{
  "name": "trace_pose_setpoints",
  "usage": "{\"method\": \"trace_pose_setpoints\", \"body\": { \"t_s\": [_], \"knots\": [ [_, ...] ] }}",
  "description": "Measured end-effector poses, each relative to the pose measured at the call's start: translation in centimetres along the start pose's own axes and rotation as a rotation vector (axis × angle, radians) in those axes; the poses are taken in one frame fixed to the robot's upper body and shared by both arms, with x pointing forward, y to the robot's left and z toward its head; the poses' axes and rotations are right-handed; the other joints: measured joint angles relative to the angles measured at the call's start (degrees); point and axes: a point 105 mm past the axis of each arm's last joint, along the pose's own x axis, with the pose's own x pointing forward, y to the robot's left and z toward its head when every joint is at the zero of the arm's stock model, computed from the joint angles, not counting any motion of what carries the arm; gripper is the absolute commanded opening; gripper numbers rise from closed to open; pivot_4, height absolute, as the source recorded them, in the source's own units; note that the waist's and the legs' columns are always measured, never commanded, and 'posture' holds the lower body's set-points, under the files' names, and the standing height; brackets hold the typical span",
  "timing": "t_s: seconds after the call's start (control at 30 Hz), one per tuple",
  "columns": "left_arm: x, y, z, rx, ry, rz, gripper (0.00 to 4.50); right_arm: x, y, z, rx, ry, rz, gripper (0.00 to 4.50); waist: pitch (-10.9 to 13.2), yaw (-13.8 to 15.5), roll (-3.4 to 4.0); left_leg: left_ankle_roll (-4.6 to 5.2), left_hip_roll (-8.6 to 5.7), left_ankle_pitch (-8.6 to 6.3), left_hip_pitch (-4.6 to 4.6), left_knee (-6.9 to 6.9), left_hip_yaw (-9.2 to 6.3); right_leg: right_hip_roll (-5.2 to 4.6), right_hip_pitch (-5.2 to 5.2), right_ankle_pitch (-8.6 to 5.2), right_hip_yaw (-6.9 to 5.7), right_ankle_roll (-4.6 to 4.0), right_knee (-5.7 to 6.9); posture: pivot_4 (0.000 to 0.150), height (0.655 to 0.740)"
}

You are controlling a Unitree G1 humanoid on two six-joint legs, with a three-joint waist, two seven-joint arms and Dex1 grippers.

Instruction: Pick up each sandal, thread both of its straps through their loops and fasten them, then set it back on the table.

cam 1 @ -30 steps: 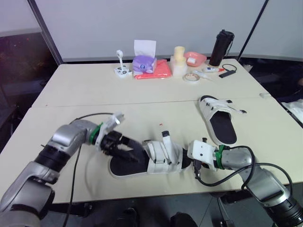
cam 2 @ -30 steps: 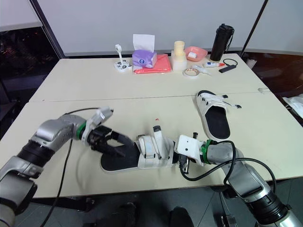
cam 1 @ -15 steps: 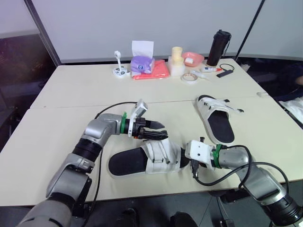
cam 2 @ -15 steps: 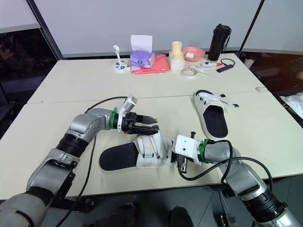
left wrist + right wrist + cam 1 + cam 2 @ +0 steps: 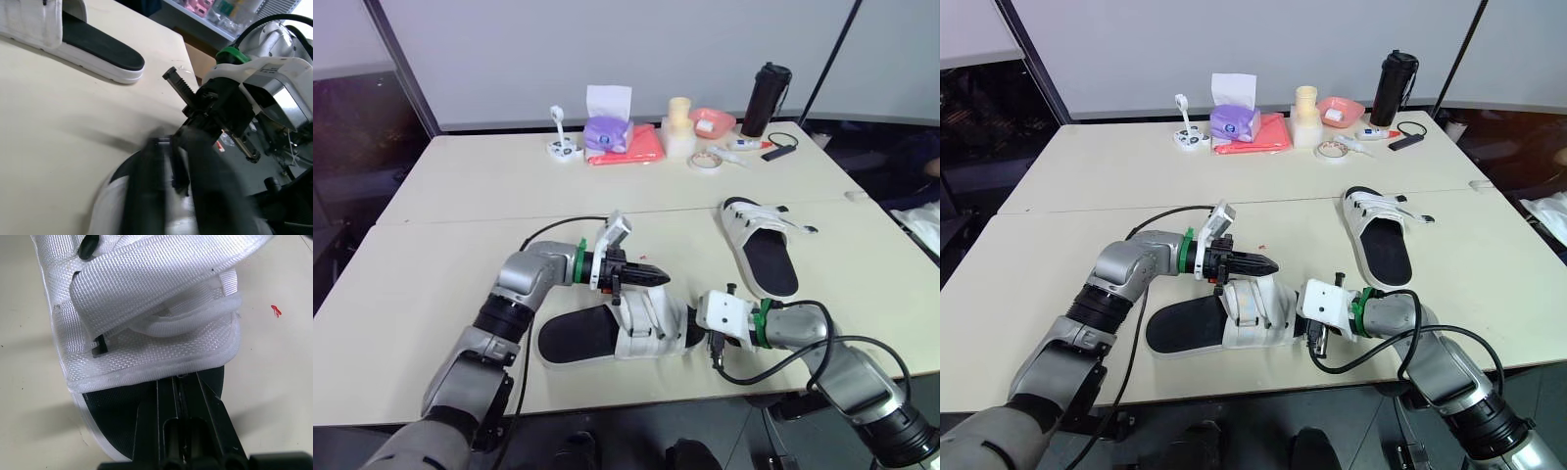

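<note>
The left gripper's [image 5: 654,279] jaws are drawn together to a narrow point; the left wrist view leaves a thin slit between its 2 fingers [image 5: 145,196], and I cannot tell whether a strap sits in it. The right gripper's [image 5: 179,380] jaws are together too, tips against the edge of the white upper at the toe end of the near sandal [image 5: 607,333].

The left arm reaches in from the left, forearm about level and pointing right, its gripper just above the sandal's upper. The right arm comes from the lower right with the elbow bent, forearm low over the table [image 5: 460,196] and pointing left. The 2 grippers are near each other, with the upper between them.

The near sandal lies flat by the front edge, black footbed up, heel toward the left. The 2nd sandal [image 5: 764,245] lies well apart, farther back on the right, with a loose strap out to its side. A black cable [image 5: 548,230] loops along the left forearm. At the far edge stand a tissue box [image 5: 610,132], a red cloth [image 5: 644,147], a tape roll [image 5: 705,160] and a black bottle [image 5: 769,88].
</note>
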Motion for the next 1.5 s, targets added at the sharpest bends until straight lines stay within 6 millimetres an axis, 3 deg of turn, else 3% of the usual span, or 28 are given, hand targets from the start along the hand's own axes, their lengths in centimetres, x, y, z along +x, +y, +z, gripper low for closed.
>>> {"method": "trace_pose_setpoints", "body": {
  "t_s": [0.13, 0.3, 0.43, 0.63, 1.3, 1.5],
  "knots": [
    [-0.4, -1.1, 0.5, -0.023, -0.048, -0.047, 0.04, 0.0, 0.0, 0.0, -0.005, -0.003, 0.001, 0.00, 0.00, -0.03, 0.00, -0.01, 0.02, 0.00, 0.00, 0.00, -0.01, 0.00, 0.00, 0.00, 0.00, 0.00, 0.01, 0.150, 0.7344],
    [-0.8, -4.7, 1.6, -0.058, -0.101, -0.253, 0.04, 0.1, 0.0, 0.1, -0.009, -0.003, 0.002, 0.00, -0.01, -0.07, 0.02, -0.01, 0.05, 0.01, 0.01, 0.00, 0.00, 0.00, 0.00, 0.00, 0.01, -0.01, 0.02, 0.150, 0.7344],
    [-0.9, -5.2, 1.4, -0.090, -0.103, -0.282, 0.04, 0.1, 0.1, 0.1, -0.011, -0.005, 0.005, 0.00, 0.00, 0.07, 0.01, -0.02, 0.05, 0.01, 0.01, 0.00, -0.01, -0.01, 0.00, 0.00, 0.02, -0.01, 0.01, 0.150, 0.7344],
    [-0.3, -4.6, 1.5, -0.077, -0.130, -0.247, 0.04, 0.1, 0.1, 0.2, -0.011, -0.005, 0.006, 0.00, 0.00, 0.15, 0.01, -0.03, 0.04, 0.01, 0.00, 0.01, -0.01, -0.02, 0.00, 0.00, 0.03, -0.01, 0.01, 0.150, 0.7344],
    [0.1, 0.9, -0.5, -0.128, -0.156, -0.062, 0.04, 0.0, 0.4, 0.1, -0.014, -0.003, 0.007, 0.00, 0.00, 0.26, 0.00, -0.03, -0.06, 0.02, 0.00, 0.03, -0.01, -0.03, 0.03, 0.00, 0.01, 0.00, 0.00, 0.150, 0.7344],
    [0.4, 1.2, -0.3, -0.158, -0.145, -0.091, 0.04, 0.0, 0.4, 0.2, -0.014, -0.002, 0.007, 0.00, 0.00, 0.23, 0.00, -0.03, -0.07, 0.02, 0.00, 0.03, -0.01, -0.03, 0.03, 0.00, 0.01, 0.00, 0.01, 0.150, 0.7344]
  ]
}}
